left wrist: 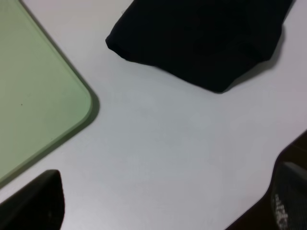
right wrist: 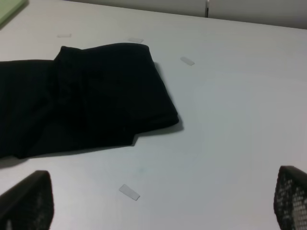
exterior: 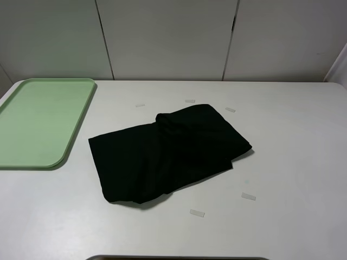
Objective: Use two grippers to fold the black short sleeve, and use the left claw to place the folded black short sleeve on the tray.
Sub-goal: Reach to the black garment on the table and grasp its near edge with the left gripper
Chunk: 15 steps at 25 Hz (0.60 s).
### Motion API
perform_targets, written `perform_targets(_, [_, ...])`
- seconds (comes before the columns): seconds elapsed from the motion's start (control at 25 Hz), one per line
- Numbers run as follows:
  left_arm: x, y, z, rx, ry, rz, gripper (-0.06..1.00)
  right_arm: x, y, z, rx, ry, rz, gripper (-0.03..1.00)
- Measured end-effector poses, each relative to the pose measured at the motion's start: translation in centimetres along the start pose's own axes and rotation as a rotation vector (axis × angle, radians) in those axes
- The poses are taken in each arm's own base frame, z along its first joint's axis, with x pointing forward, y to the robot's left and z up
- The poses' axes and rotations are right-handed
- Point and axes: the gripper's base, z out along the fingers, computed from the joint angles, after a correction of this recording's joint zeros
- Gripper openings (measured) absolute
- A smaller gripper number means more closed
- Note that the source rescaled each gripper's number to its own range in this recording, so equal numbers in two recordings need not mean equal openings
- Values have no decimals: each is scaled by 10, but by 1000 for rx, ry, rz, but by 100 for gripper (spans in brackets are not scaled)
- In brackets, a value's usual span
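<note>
The black short sleeve (exterior: 168, 154) lies folded into a rough rectangle in the middle of the white table, right of the tray. It also shows in the left wrist view (left wrist: 201, 38) and the right wrist view (right wrist: 86, 96). The pale green tray (exterior: 43, 122) lies at the far left with nothing on it; its near corner shows in the left wrist view (left wrist: 33, 86). Neither arm shows in the exterior view. The left gripper (left wrist: 160, 201) is open over bare table between the tray's corner and the shirt. The right gripper (right wrist: 158, 201) is open, on the shirt's right.
Several small clear tape strips lie on the table around the shirt, such as one (exterior: 197, 213) near its front and another (exterior: 248, 196) at its right. A dark grey edge (exterior: 179, 258) runs along the table's front. White wall panels stand behind.
</note>
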Motion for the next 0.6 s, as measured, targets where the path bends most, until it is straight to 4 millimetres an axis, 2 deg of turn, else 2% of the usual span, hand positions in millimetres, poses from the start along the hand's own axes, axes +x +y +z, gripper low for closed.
perform_targets(0.24, [0, 0, 0, 1, -5, 0, 84, 0, 0, 0, 2, 0, 3, 100])
perform_targets(0.6, [-9, 0, 0, -4, -104, 0, 84, 0, 0, 0, 2, 0, 3, 100])
